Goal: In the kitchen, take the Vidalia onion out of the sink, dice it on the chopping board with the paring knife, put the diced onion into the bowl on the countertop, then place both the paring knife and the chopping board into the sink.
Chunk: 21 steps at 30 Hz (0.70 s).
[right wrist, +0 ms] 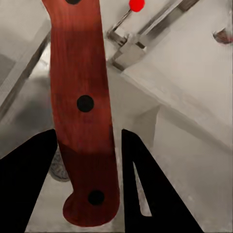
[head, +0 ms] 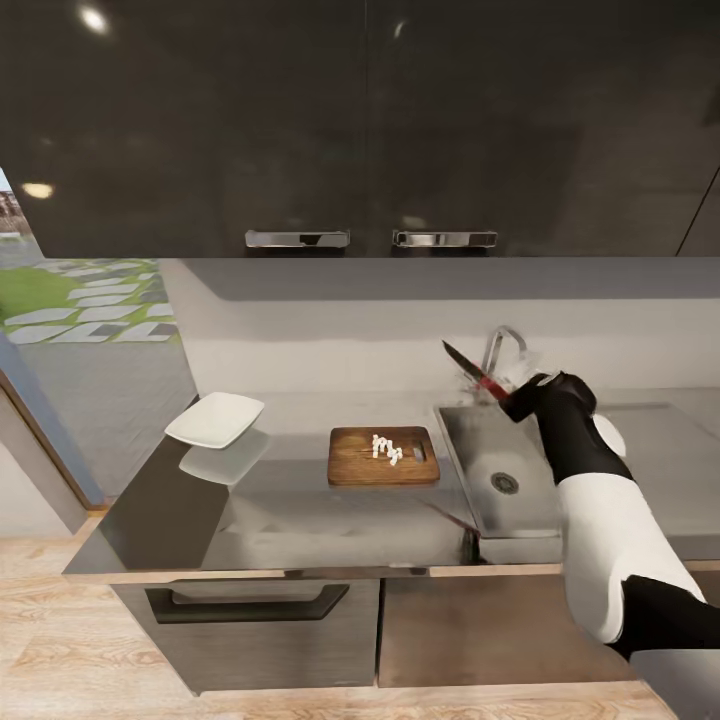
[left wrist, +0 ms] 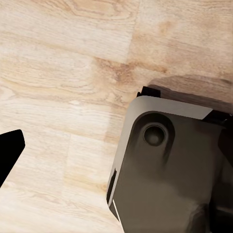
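My right gripper (head: 507,396) is shut on the paring knife (head: 468,366), holding it in the air over the back left corner of the sink (head: 470,470), dark blade pointing up and left. In the right wrist view the reddish riveted handle (right wrist: 82,111) sits between the two black fingers (right wrist: 26,184). The brown chopping board (head: 350,462) lies on the countertop (head: 300,530) left of the sink. A small heap of white diced onion (head: 385,449) rests on it. The white bowl (head: 215,419) stands at the counter's left end. One black fingertip (left wrist: 9,150) of my left gripper hangs over the floor.
The chrome tap (head: 500,350) with its red knob (right wrist: 137,5) rises just behind the knife. The round drain (head: 504,483) lies in the basin. Black wall cabinets (head: 360,120) hang above. My grey base (left wrist: 170,170) stands on the wooden floor (left wrist: 58,58).
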### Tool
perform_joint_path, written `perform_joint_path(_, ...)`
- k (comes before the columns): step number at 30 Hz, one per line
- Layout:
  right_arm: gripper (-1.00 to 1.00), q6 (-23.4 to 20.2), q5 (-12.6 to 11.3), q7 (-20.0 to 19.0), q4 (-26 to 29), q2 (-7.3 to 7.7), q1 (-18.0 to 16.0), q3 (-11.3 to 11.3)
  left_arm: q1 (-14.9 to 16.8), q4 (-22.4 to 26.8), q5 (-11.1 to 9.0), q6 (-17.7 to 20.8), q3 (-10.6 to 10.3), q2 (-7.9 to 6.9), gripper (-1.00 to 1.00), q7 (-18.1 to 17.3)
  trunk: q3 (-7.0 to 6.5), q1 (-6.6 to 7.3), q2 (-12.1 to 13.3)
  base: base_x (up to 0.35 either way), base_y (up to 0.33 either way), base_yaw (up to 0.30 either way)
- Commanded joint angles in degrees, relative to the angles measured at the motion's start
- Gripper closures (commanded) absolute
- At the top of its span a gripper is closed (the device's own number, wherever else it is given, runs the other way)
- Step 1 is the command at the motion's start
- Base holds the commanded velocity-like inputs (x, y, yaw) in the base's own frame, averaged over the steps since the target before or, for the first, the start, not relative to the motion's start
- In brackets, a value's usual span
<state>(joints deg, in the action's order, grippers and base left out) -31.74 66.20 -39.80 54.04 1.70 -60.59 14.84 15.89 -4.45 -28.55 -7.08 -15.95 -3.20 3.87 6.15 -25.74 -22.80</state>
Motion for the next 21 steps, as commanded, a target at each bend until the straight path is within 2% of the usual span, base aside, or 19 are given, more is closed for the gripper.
perform_joint_path(1, 1.00, -2.84, 0.22, -1.91, 1.06, 0.88, -0.05, 0.44, 0.10, -0.21, -0.35, -0.30, -0.48, 0.04, -1.00, 0.00, 0.13, -0.04, -0.12, 0.000, 0.000, 0.000)
perform_joint_path(2, 1.00, -4.08, 0.16, -2.60, 1.45, 1.34, -0.05, 0.56, 0.10, -0.21, -0.35, -0.30, -0.48, 0.04, -1.00, 0.00, 0.13, -0.04, -0.12, 0.000, 0.000, 0.000)
perform_joint_path(3, 1.00, -6.76, 0.06, -4.95, 2.37, 2.51, -0.05, 0.85, 0.10, -0.21, -0.35, -0.30, -0.48, 0.04, -1.00, 0.00, 0.13, -0.04, -0.12, 0.000, 0.000, 0.000)
perform_joint_path(4, 1.00, -7.85, 0.03, -6.58, 2.76, 3.06, -0.05, 1.00, 0.10, -0.19, -0.35, -0.30, -0.48, 0.04, -1.00, 0.00, 0.13, -0.04, -0.12, 0.000, 0.000, 0.000)
perform_joint_path(5, 1.00, -9.28, 0.06, -9.17, 3.22, 4.59, -0.05, 1.17, 0.10, -0.20, -0.36, -0.30, -0.48, 0.04, -1.00, 0.00, 0.13, -0.04, -0.12, 0.000, 0.000, 0.000)
perform_joint_path(7, 1.00, -9.91, 0.05, -9.99, 3.35, 5.24, -0.05, 1.21, 0.10, -0.20, -0.36, -0.30, -0.48, 0.04, -1.00, 0.00, 0.13, -0.04, -0.12, 0.000, 0.000, 0.000)
perform_joint_path(13, 1.00, -14.26, -0.17, -10.52, 3.40, 5.60, -0.05, 1.02, 0.10, -0.21, -0.37, -0.30, -0.48, 0.10, -1.00, 0.00, 0.13, -0.04, -0.12, 0.000, 0.000, 0.000)
perform_joint_path(21, 1.00, -15.12, -0.28, -10.60, 2.07, 5.55, -0.05, 1.00, 0.10, -0.19, -0.36, -0.30, -0.48, 0.13, -1.00, 0.00, 0.13, -0.04, -0.12, 0.000, 0.000, 0.000)
